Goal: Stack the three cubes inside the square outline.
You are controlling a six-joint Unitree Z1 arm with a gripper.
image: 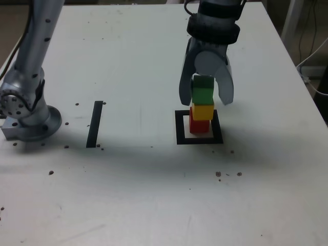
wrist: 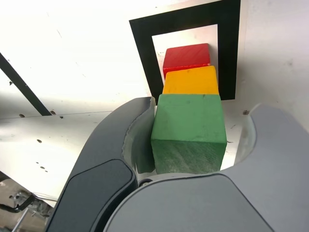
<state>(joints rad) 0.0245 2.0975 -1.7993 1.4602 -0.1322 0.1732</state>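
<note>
Exterior view: a white table [image: 154, 195] is seen from above, and on it the square outline [image: 199, 127] is marked as a thick black frame with a white centre. Inside that frame three cubes are stacked in one column — the red cube [image: 199, 125] at the bottom, the yellow cube [image: 203, 111] on it, the green cube [image: 202, 89] on top. The stack is set near the middle of the white centre, and a strip of white is left bare at the near side. The gripper [image: 206, 96] is hung over the column, pointing down, and its two grey jaws are spread to either side of the green cube. In the wrist view the gripper [wrist: 190, 145] is parted: a clear gap of table is seen between the green cube [wrist: 189, 133] and one jaw, while the other jaw lies just beside the opposite face and contact there cannot be told. The yellow cube [wrist: 190, 80] and red cube [wrist: 186, 57] are seen beyond the green one, their edges roughly in line, inside the outline [wrist: 145, 58]. On the exterior view's left a straight black strip [image: 95, 124] is laid well apart from the outline, with the arm's base [image: 28, 115] further left. Wide bare table is left in front — only small dark specks [image: 228, 174] are scattered there.
</note>
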